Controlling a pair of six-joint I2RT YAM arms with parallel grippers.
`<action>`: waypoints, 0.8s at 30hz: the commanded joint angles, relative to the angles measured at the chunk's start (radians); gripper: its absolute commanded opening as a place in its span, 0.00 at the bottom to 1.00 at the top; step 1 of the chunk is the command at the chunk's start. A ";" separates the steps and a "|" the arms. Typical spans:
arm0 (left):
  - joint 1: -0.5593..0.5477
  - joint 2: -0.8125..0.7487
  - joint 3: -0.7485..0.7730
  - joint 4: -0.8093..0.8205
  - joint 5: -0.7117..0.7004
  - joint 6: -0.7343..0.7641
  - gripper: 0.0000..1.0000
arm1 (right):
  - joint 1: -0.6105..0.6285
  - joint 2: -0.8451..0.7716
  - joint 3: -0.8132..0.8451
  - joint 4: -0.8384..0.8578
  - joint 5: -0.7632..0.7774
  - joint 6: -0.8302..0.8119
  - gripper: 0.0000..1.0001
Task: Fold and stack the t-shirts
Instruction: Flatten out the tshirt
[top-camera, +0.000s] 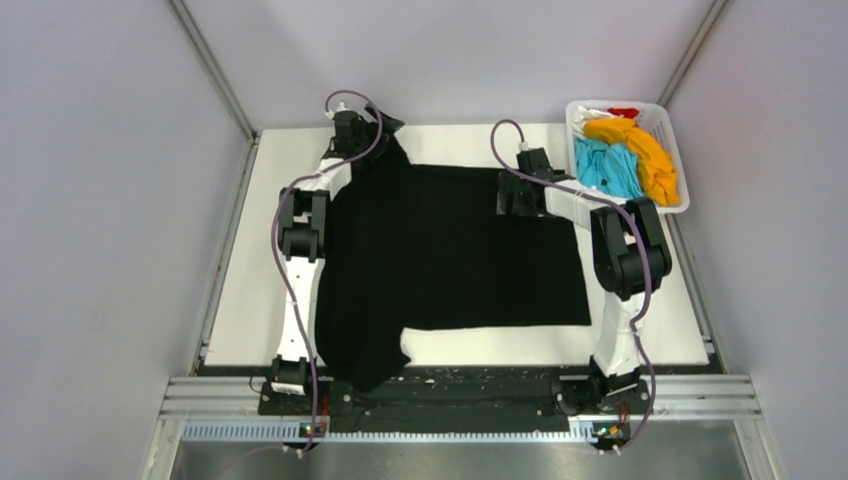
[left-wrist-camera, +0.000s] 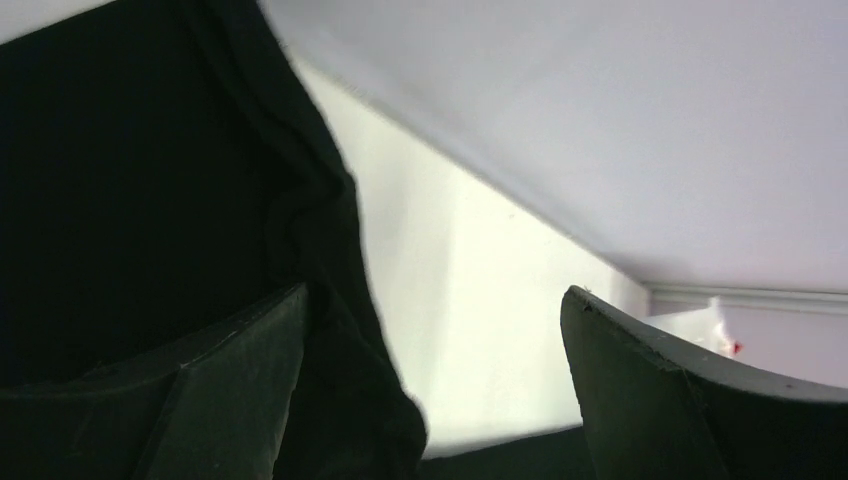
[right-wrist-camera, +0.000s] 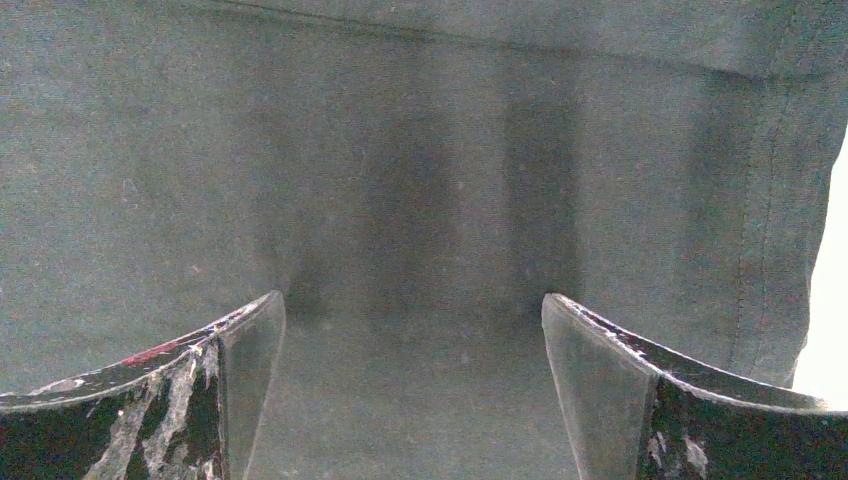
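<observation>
The large black t-shirt (top-camera: 450, 250) lies spread over the white table, one sleeve hanging over the near edge at the left. My left gripper (top-camera: 358, 128) is at the shirt's far left corner; it is open, and the black cloth (left-wrist-camera: 150, 200) lies beside its left finger. My right gripper (top-camera: 512, 195) is open right over the far right part of the black shirt (right-wrist-camera: 420, 180), its jaws wide apart above flat cloth. The orange t-shirt (top-camera: 640, 150), the sky-blue one (top-camera: 607, 167), the white one (top-camera: 590, 114) and the red one (top-camera: 625, 112) lie bunched in the basket.
The white plastic basket (top-camera: 683, 170) stands at the far right corner of the table (top-camera: 640, 330). Grey walls close in the left, back and right sides. A metal rail runs along the near edge by the arm bases.
</observation>
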 joint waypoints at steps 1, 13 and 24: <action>-0.027 0.134 0.208 0.223 0.011 -0.176 0.99 | 0.001 0.057 0.021 -0.060 -0.002 0.015 0.99; -0.084 0.146 0.358 0.198 -0.181 0.004 0.99 | 0.004 0.062 0.039 -0.079 0.008 0.019 0.99; -0.052 -0.271 0.031 -0.024 -0.186 0.306 0.99 | 0.004 -0.033 0.055 -0.076 0.070 0.032 0.99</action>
